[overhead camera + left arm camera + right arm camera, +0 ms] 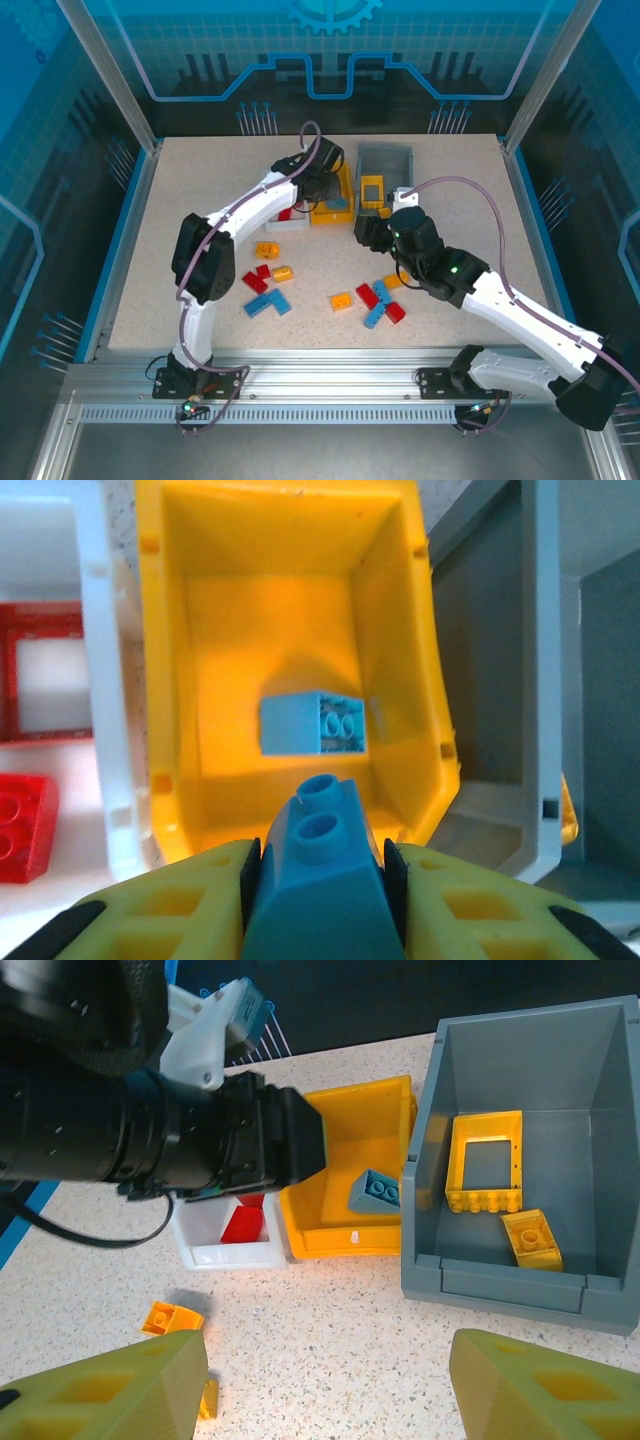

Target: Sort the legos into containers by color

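The left gripper (322, 852) pinches a smooth blue lego (318, 900). Its two round bumps point toward the yellow bin (290, 540) just past it. A second blue lego (312, 723) lies tipped on its side inside that bin. The right gripper (330, 1395) is spread wide, holding nothing, near the grey bin (600, 1070), which holds a yellow square frame (486, 1163).

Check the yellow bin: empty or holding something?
Not empty: the yellow bin holds one blue brick on its floor; the left gripper grips a second blue brick.

roughly seventeen legos (341, 299) (mixed colours), three bins (385, 159), two arms (250, 209)
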`<state>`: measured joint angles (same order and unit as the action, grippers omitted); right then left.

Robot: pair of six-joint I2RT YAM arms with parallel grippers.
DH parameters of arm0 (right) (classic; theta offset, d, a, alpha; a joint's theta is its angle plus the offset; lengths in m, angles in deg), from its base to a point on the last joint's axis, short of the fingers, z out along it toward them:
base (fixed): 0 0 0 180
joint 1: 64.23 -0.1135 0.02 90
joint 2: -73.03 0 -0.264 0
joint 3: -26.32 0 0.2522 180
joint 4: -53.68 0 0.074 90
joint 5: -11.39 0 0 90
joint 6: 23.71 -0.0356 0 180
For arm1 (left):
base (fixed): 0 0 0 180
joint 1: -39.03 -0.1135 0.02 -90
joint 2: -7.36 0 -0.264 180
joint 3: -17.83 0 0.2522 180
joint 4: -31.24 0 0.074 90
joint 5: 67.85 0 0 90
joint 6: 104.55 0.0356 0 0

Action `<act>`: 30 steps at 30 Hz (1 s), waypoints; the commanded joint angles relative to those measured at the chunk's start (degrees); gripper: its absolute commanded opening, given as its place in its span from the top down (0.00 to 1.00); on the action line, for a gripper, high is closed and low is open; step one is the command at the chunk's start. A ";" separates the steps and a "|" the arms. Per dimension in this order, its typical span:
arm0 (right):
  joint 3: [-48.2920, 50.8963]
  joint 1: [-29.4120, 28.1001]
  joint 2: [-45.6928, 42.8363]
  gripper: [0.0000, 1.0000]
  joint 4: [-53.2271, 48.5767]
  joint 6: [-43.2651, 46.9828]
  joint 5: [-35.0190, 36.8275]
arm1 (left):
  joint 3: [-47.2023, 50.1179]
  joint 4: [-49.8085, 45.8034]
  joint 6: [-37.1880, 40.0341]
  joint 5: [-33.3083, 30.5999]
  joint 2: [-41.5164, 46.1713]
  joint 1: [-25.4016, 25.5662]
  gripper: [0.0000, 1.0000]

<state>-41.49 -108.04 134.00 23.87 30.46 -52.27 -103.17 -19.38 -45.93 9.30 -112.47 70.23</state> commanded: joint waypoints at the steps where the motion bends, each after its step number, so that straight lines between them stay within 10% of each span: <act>1: 0.16 1.01 -0.06 0.34 -0.72 -0.73 -0.82 | -6.13 -4.57 0.64 -0.76 -5.85 -0.62 0.62; 17: 0.87 2.49 -1.02 0.31 -4.27 -2.17 -0.24 | -14.00 -8.87 0.30 1.61 -11.52 -0.76 0.44; 30: 4.49 12.91 7.98 0.24 -23.51 -32.18 -4.12 | 0.79 1.61 -2.38 2.89 10.16 4.24 0.36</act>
<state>-39.13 -97.50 139.16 5.46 8.56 -52.31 -107.93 -22.28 -46.80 11.10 -110.57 72.76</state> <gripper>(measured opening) 0.752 0.636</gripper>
